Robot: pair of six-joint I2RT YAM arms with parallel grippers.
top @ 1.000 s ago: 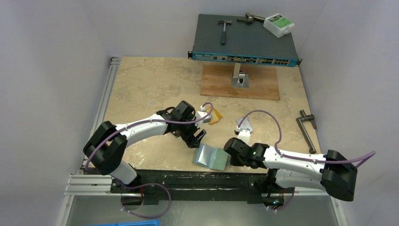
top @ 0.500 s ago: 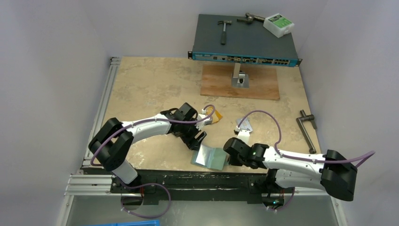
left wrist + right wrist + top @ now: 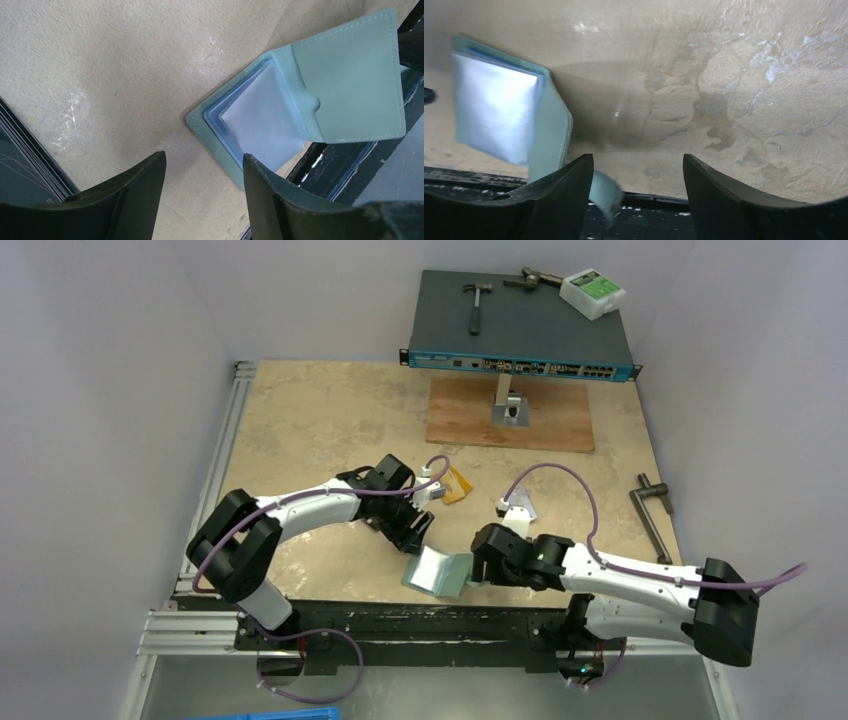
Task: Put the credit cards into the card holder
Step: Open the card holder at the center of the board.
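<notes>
The card holder [image 3: 437,572], a teal wallet with pale blue lining, lies open at the table's near edge, its flap [image 3: 551,135] tilted up. In the left wrist view the card holder [image 3: 300,105] shows its blue sleeves. My left gripper [image 3: 415,530] hovers just behind it, open and empty [image 3: 202,170]. My right gripper [image 3: 480,565] is at the holder's right edge, open [image 3: 636,170]; the snap tab [image 3: 604,192] hangs loose beside its left finger. An orange credit card [image 3: 455,483] and a silver one [image 3: 520,505] lie on the table behind.
A network switch [image 3: 520,325] carrying a hammer [image 3: 476,302] and a white box [image 3: 592,292] stands on a post over a wooden board [image 3: 510,415] at the back. A metal handle [image 3: 655,515] lies at the right. The dark rail [image 3: 400,625] runs along the near edge.
My right gripper has opened and let go of the card holder's tab, and has risen slightly. The holder slid a little left with its flap raised. My left jaws have narrowed somewhat.
</notes>
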